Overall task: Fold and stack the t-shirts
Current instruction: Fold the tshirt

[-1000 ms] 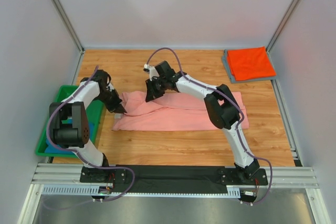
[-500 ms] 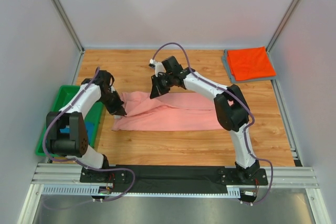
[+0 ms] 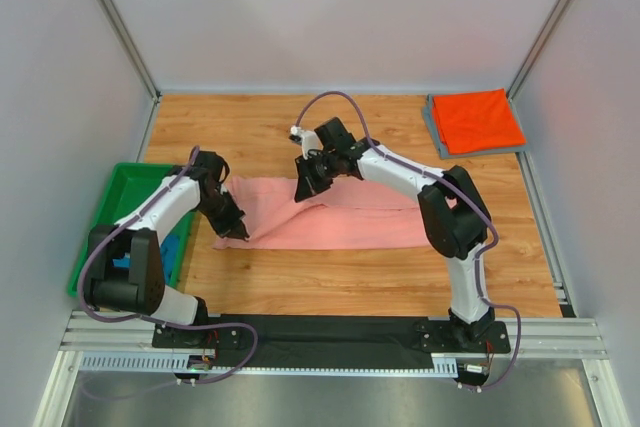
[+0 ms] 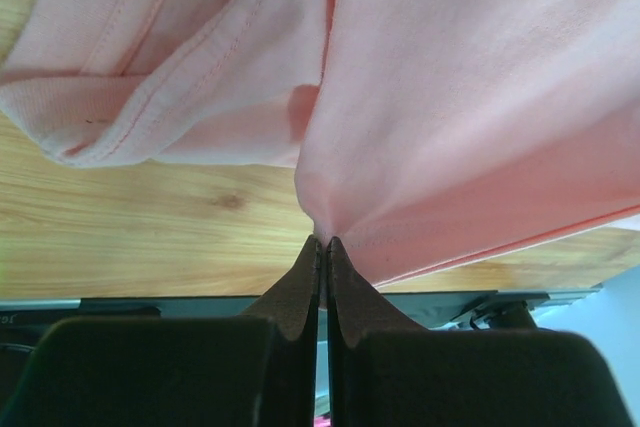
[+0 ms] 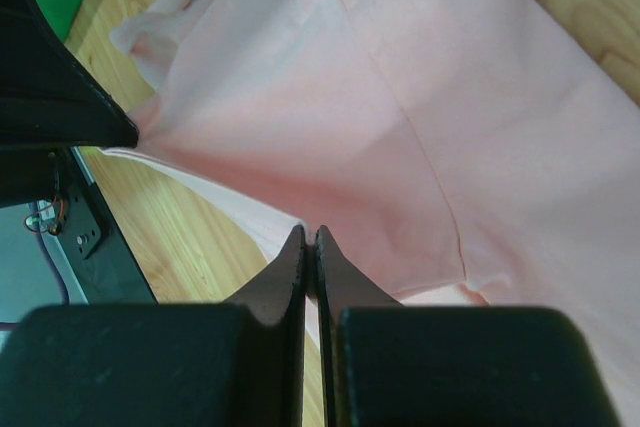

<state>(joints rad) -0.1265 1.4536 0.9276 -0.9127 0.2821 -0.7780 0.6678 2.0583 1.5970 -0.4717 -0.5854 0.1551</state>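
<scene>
My left end effector clamps the left end of the salmon-pink t-shirt, and my right end effector clamps the near edge of its upper layer. From both, the shirt runs rightward, its long axis parallel to the near edge of the table.

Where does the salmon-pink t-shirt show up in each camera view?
Top external: the salmon-pink t-shirt lies spread across the middle of the frame.
Left wrist: it fills the upper frame, pinched in the left pincer at bottom centre.
Right wrist: it fills most of the frame, above the right pincer.
Shared landmark: the wooden tabletop, visible beside the cloth in all three.
</scene>
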